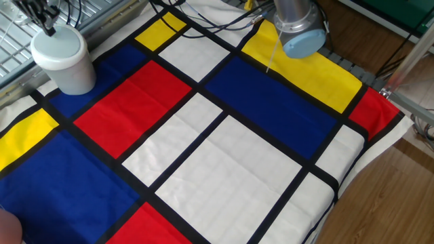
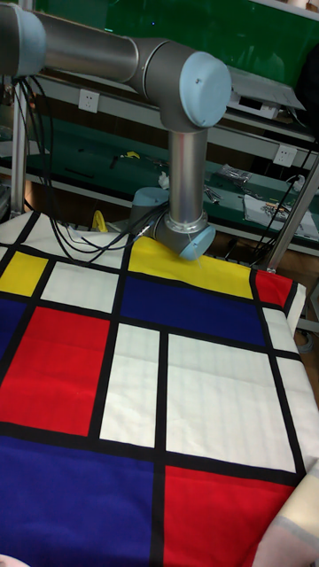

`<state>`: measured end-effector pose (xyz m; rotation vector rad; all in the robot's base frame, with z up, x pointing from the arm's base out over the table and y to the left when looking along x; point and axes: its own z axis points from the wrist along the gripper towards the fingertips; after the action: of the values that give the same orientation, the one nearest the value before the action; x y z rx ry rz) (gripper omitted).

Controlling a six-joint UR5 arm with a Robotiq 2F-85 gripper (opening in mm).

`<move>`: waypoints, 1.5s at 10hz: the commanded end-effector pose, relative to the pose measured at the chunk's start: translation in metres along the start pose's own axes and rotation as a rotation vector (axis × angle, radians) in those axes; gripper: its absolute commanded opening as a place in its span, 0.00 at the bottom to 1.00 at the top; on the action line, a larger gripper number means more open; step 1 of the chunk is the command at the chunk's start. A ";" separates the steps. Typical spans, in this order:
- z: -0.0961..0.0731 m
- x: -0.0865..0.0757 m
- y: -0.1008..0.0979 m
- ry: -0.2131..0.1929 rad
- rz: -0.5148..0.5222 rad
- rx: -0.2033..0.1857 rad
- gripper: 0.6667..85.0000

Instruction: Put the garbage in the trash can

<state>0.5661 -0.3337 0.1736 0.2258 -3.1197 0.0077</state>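
Trash can (image 1: 62,59) stands near the far left corner of the table in the fixed view, a plain white cup upright on the blue patch of the checked cloth (image 1: 224,163) (red, blue, yellow and white blocks w/ black lines between). Gripper (image 1: 42,20) hangs right above the can's rim at the top left edge of that pic; only the dark finger ends show, pointing down and just over the opening. Can't tell how far apart the jaws are, nor if they hold anything: the tips are small, dark and cut off by the frame. Garbage isn't visible anywhere on the cloth in either view; whether the wad sits inside the can or betw. the fingers can't be told.

Arm base (image 1: 296,30) rises at the far edge of the table, grey w/ a light blue cap. In the tall fixed view the same arm (image 2: 182,133) goes up from the yellow strip, bends at a joint and runs off left past the frame, so neither can nor gripper shows there. Black cables (image 2: 53,221) trail down beside the base onto the cloth.
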 end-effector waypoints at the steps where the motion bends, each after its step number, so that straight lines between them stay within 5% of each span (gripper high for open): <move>1: 0.005 -0.003 0.035 -0.011 0.066 0.011 0.01; 10: -0.003 -0.029 0.148 -0.019 0.220 0.034 0.00; 15: 0.017 -0.045 0.156 -0.070 0.214 0.013 0.00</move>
<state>0.5804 -0.1819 0.1636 -0.1016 -3.1685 0.0485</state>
